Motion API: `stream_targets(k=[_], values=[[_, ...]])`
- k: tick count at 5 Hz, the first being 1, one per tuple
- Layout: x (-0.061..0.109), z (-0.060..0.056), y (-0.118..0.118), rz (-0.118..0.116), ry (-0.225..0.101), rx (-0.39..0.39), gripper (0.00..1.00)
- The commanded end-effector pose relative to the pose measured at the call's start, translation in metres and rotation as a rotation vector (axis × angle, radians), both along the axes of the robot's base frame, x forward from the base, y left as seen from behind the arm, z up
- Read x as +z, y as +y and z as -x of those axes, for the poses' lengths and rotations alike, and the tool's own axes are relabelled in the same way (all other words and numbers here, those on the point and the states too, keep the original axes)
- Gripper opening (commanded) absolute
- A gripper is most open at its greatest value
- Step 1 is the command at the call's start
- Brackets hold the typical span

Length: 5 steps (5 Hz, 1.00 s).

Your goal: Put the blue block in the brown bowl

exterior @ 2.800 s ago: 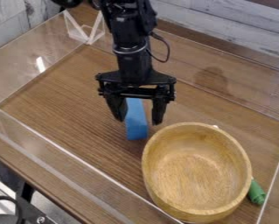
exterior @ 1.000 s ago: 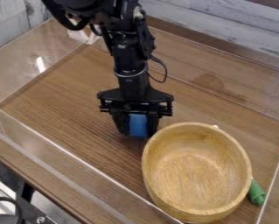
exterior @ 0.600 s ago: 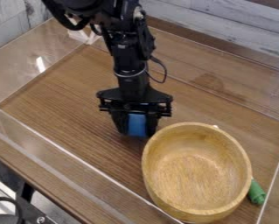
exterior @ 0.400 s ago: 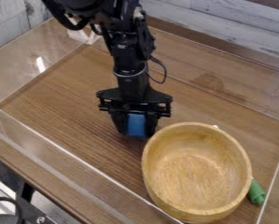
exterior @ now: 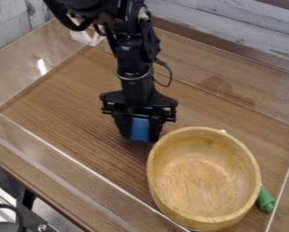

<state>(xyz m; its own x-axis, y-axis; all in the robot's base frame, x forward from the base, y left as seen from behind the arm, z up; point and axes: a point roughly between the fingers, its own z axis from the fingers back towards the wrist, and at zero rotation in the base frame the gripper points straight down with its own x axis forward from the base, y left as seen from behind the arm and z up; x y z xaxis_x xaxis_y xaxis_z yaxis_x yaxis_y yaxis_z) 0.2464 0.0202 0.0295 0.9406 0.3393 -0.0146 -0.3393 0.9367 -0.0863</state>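
The blue block point(exterior: 140, 129) rests on the wooden table, just left of the brown bowl's rim. My gripper point(exterior: 140, 126) points straight down over it, with its black fingers point(exterior: 123, 124) shut on the block's two sides. The brown bowl point(exterior: 204, 177) is a large round wooden bowl at the front right, and its inside holds nothing. The block's upper part is partly hidden by the fingers.
A small green object point(exterior: 266, 199) lies on the table to the right of the bowl. Clear plastic walls point(exterior: 62, 172) fence in the table on all sides. The black arm point(exterior: 125, 36) rises towards the back left.
Since the oldest frame the gripper has sunk onto the block and its fingers have closed on it. Over the last second nothing has moved.
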Motion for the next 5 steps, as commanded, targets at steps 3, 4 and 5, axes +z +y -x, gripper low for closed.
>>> stream_targets(k=[3, 4, 5], values=[[0.0195, -0.0121, 0.0019, -0.026, -0.076, -0.046, 0.0], [0.0206, -0.0123, 0.0019, -0.03, -0.079, -0.058, 0.0], [0.0217, -0.0126, 0.0019, -0.033, -0.082, -0.071, 0.0]])
